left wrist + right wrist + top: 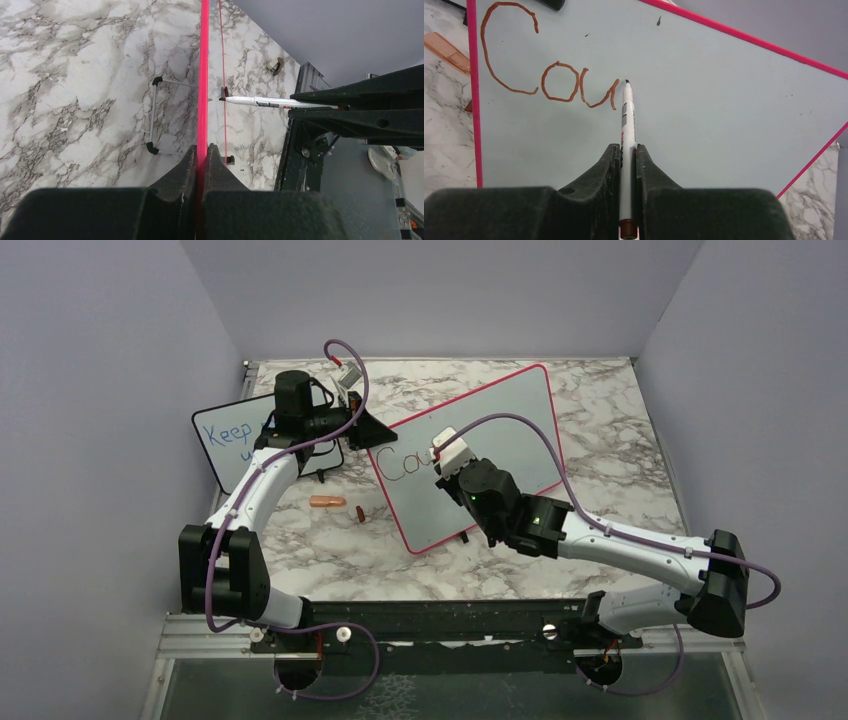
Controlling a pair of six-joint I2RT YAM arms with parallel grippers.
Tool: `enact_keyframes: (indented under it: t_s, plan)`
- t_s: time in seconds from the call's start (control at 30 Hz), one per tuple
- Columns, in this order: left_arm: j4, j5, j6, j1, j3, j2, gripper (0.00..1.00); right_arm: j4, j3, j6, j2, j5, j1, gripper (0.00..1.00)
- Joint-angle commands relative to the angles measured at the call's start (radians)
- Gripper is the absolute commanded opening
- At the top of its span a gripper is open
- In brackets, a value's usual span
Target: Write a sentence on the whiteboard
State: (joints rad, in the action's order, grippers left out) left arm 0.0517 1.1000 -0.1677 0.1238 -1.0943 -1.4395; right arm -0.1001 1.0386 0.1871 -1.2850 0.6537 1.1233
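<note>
The whiteboard [510, 420], with its red-pink frame, stands tilted in the middle of the table. My left gripper [362, 428] is shut on its upper left edge; in the left wrist view the red frame [203, 75] runs up from between the closed fingers [186, 170]. My right gripper [627, 150] is shut on a white marker [626, 117], whose tip touches the board face [724, 100]. The sentence [549, 82] reads "Cou" plus a partial stroke in red-brown, and the marker tip is just right of that stroke. The same marker [265, 102] shows from the side in the left wrist view.
A smaller black-framed board with blue writing [228, 440] stands at the left behind my left arm. An orange block and a small dark piece [359, 512] lie on the marble in front of it. A wire stand [152, 112] sits behind the whiteboard. Walls enclose three sides.
</note>
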Motion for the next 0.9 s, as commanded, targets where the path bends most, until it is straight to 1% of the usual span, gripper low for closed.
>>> enact_keyframes:
  t_s: [0.0, 0.4, 0.87]
  plan:
    - [0.085, -0.028, 0.089, 0.014, 0.019, -0.036, 0.0, 0.046, 0.02, 0.015, -0.007, -0.018, -0.012, 0.01]
    - [0.086, -0.029, 0.089, 0.014, 0.017, -0.036, 0.0, 0.029, 0.018, 0.006, -0.017, -0.028, -0.025, 0.01]
    - [0.086, -0.027, 0.089, 0.015, 0.017, -0.039, 0.0, -0.083, -0.011, -0.048, 0.02, -0.03, -0.026, 0.01]
